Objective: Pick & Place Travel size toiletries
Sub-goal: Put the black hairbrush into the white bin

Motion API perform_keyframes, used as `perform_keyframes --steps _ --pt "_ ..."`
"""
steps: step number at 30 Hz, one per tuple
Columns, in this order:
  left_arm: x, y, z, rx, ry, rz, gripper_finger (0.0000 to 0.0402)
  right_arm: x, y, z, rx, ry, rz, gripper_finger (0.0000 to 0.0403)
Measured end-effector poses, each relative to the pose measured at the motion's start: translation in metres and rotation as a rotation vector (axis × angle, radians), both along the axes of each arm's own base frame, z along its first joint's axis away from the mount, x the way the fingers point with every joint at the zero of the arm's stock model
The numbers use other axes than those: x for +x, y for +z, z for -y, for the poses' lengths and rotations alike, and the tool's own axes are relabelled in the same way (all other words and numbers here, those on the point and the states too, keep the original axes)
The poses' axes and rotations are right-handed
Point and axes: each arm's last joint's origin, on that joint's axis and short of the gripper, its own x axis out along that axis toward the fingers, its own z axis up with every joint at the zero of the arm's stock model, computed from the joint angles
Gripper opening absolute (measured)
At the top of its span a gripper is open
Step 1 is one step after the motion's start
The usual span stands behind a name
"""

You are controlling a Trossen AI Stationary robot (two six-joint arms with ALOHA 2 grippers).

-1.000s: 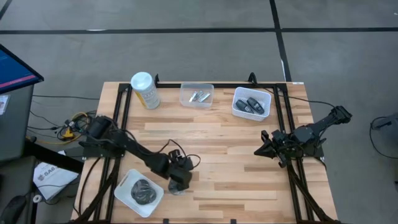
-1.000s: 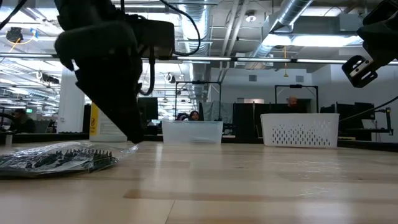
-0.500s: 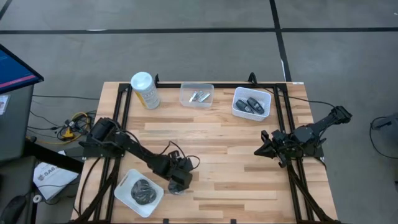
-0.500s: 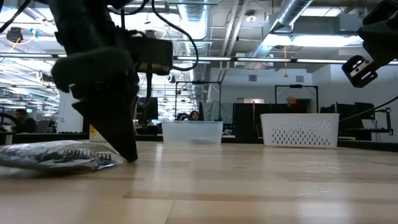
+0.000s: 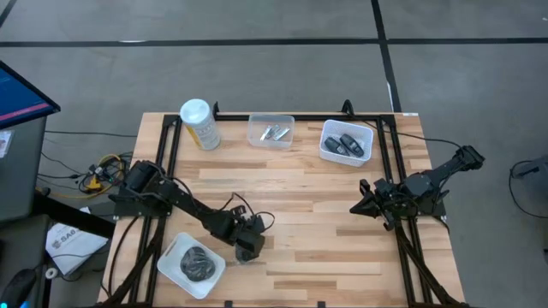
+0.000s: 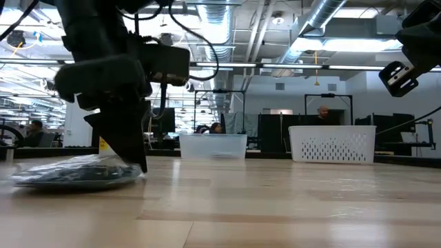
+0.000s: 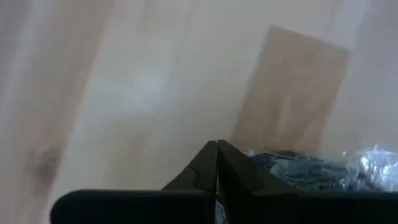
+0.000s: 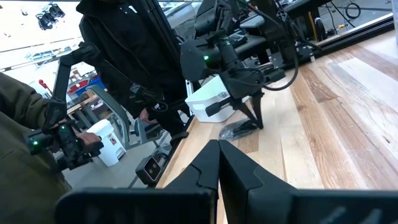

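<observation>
A dark round lump in clear wrapping (image 6: 76, 175) lies on the table near the front left. My left gripper (image 6: 140, 167) points down at its end, shut, tips at the tabletop. In the left wrist view the lump (image 7: 298, 165) lies beside the shut fingers, not between them. More dark lumps (image 5: 197, 263) lie in a white tray (image 5: 174, 251). Silvery tubes (image 5: 274, 133) lie in a clear bin and dark oblong pieces (image 5: 344, 145) in a white bin. My right gripper (image 5: 357, 205) waits shut at the right. My left gripper comes from above, pointing down, and the outer side of one finger (image 7: 249, 177) lies against the end of the lump's wrapping (image 7: 264, 159). Whether any film is caught between the shut fingers, I cannot tell. The lump rests on the table.
A tall pale-yellow canister (image 5: 199, 124) stands at the far left. The clear bin (image 5: 253, 141) and the white bin (image 5: 326, 155) stand along the far edge. Bare wood lies between the arms. People (image 8: 37, 124) stand beyond the table's left side.
My left gripper has come down to the tabletop, shifted a little along the table toward the wrapped lump, and shut. The lump's wrapping, flat and spread before, now sits bunched and rounder against the finger.
</observation>
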Motion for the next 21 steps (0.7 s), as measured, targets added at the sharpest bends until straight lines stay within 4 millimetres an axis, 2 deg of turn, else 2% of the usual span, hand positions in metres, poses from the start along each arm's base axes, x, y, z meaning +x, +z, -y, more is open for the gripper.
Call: perform_keyframes --steps 3,8,15,21 --pt "0.001 0.006 -0.006 -0.001 0.018 0.015 0.0001 0.000 0.000 0.000 0.000 0.000 0.000 0.0000" --pt "0.002 0.030 -0.011 -0.037 0.035 0.104 0.0001 0.000 0.000 0.000 0.000 0.000 0.000 0.0000" --pt "-0.009 0.086 -0.019 -0.078 0.054 0.289 0.0000 0.000 0.000 0.000 0.000 0.000 0.001 0.0000" --pt "-0.030 0.130 -0.022 -0.151 0.031 0.407 0.0000 0.000 0.000 0.000 0.000 0.000 0.001 0.0000"
